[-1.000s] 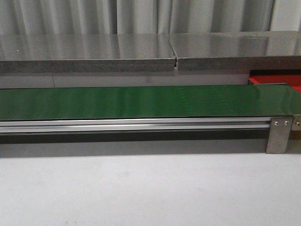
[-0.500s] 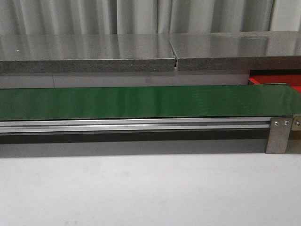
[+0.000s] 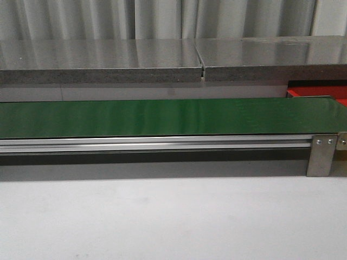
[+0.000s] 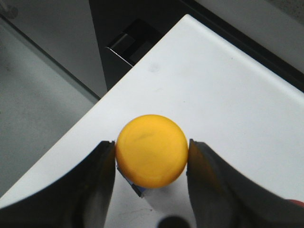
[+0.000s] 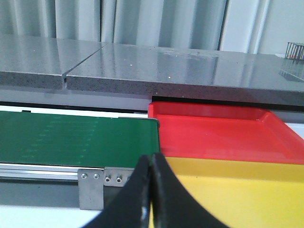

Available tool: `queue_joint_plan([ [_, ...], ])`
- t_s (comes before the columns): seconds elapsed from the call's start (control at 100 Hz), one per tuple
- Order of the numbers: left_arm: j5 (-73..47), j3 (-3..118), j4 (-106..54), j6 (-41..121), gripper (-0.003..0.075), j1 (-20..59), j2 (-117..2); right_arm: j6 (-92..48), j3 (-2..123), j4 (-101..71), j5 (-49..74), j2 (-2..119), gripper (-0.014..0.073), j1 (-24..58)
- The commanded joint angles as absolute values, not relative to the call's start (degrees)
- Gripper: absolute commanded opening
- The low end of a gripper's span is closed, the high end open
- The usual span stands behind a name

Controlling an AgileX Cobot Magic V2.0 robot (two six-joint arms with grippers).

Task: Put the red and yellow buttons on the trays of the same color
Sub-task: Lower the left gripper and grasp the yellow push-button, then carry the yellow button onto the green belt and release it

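Left gripper (image 4: 152, 156) has its dark fingers (image 4: 102, 175) pressed on both sides of the round yellow-capped push button (image 4: 152, 150), gripping it over the white surface (image 4: 223, 95), so I judge it is bound for the flat yellow tray (image 5: 228, 190) just ahead of my clenched, empty right gripper (image 5: 152, 190).

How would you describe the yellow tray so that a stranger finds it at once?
Follow the long green belt to its end by the metal bracket. Two flat trays lie there side by side: the yellow tray is the nearer one, directly behind the closed right gripper, while its neighbour is red.
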State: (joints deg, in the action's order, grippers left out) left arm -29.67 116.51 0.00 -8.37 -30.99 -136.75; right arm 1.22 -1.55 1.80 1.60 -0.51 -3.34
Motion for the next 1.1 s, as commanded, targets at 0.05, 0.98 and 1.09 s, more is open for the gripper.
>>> queue_joint_plan([
  [0.05,-25.60,118.43,-0.48,-9.08,0.0262,-30.95,-132.86,1.20,-0.96,2.26,-3.09,-1.42,-0.0067,-3.60],
  [0.98,-30.95,101.27,0.00,-4.75,0.0261,-24.01,-105.16,1.20,-0.96,2.26,-3.09,-1.42,-0.0067,-3.60],
  [1.09,-28.56,92.45,0.00,-4.75,0.0261,-22.81,-98.69,1.20,-0.96,2.26,-3.09,-1.42,-0.0067,-3.60],
])
